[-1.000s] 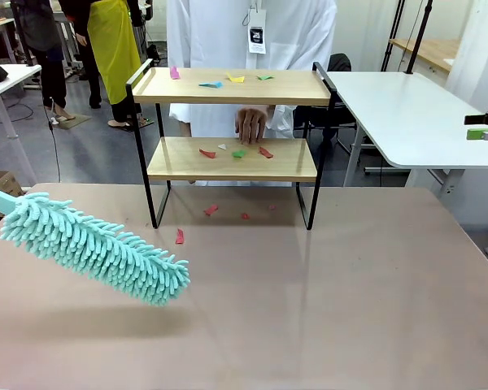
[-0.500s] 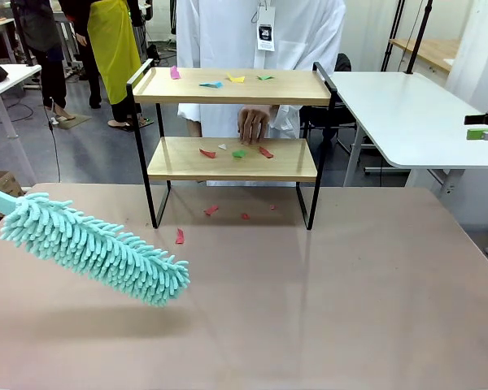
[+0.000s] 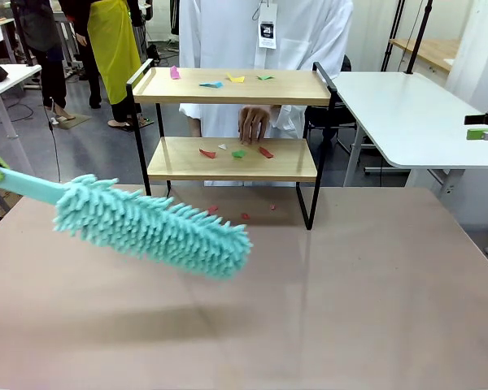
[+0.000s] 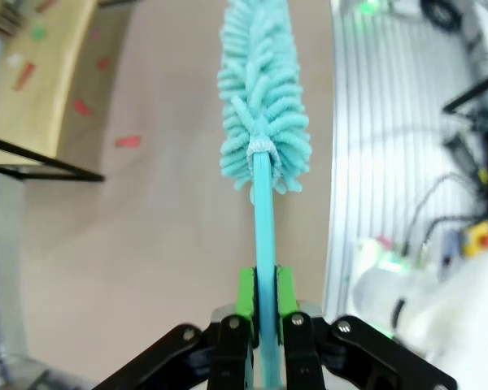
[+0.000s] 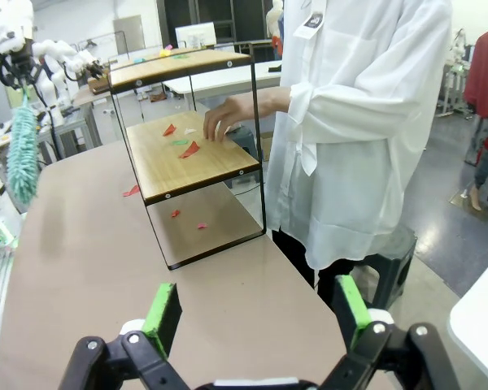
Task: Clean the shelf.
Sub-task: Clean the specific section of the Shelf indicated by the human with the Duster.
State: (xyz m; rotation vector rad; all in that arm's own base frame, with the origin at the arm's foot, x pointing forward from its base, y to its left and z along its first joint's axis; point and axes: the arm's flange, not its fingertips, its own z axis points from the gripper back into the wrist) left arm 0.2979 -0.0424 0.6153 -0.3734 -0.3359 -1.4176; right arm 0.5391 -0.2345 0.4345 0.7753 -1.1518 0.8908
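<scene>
Left gripper (image 4: pixel 265 289) clenched on fluffy teal duster (image 3: pixel 150 226), right gripper (image 5: pixel 256 313) spread wide, 2-board wood shelf (image 3: pixel 291 167)

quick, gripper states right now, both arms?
Left gripper: closed on the handle of the teal duster.
Right gripper: open, holding nothing.

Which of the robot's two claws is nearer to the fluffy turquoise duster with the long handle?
Left. The left gripper is shut on the turquoise duster by its handle, at the brown table's left edge. The right gripper hangs open far off to the right, touching nothing.
</scene>
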